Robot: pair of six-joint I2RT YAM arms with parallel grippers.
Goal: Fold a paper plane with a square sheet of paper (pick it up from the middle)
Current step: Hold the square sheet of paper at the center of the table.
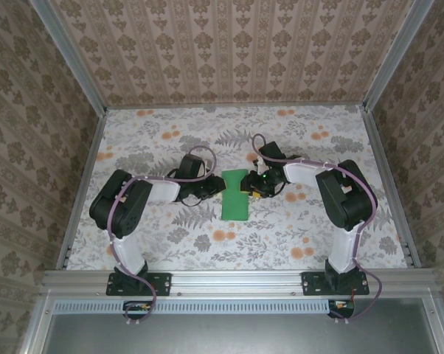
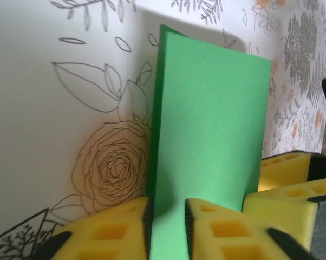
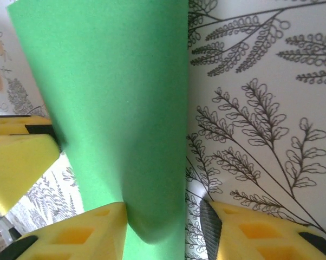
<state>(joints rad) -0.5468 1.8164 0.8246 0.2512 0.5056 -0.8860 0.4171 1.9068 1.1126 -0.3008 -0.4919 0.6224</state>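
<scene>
Top external view puts the sheet of paper (image 1: pixel 234 195) at the middle of the flowered worktop (image 1: pixel 303 147), between the two arms and well clear of the edges. It is no longer a plain square. Its outline is a tall, narrow strip, a little slimmer in its far half than in its near half, so at least one fold appears to have been made.

From the left wrist, the paper reads as a long rectangle with a darker green sliver along one long edge, which looks like a second layer underneath. That fits a sheet folded in half lengthwise. From the right wrist, the paper bows up slightly near the camera instead of lying dead flat, so the crease looks loosely pressed at best.

No pointed nose, slanted corner folds or wings show anywhere. In my judgement the task is at an early stage: the centre fold is in place or being settled. The corner folds that make the point, and the wing folds after them, are all left to do.

The left fingers (image 2: pixel 114 233) stand slightly parted with green showing in the gap between them. I cannot tell whether they touch the paper. The right fingers (image 3: pixel 87 233) are spread wider and straddle the bowed part. Bare worktop is visible between the paper's edge and one finger, so they are not pinching it. Each wrist view also catches the other arm's yellow fingers just beside the paper, so both arms crowd it from opposite sides.
</scene>
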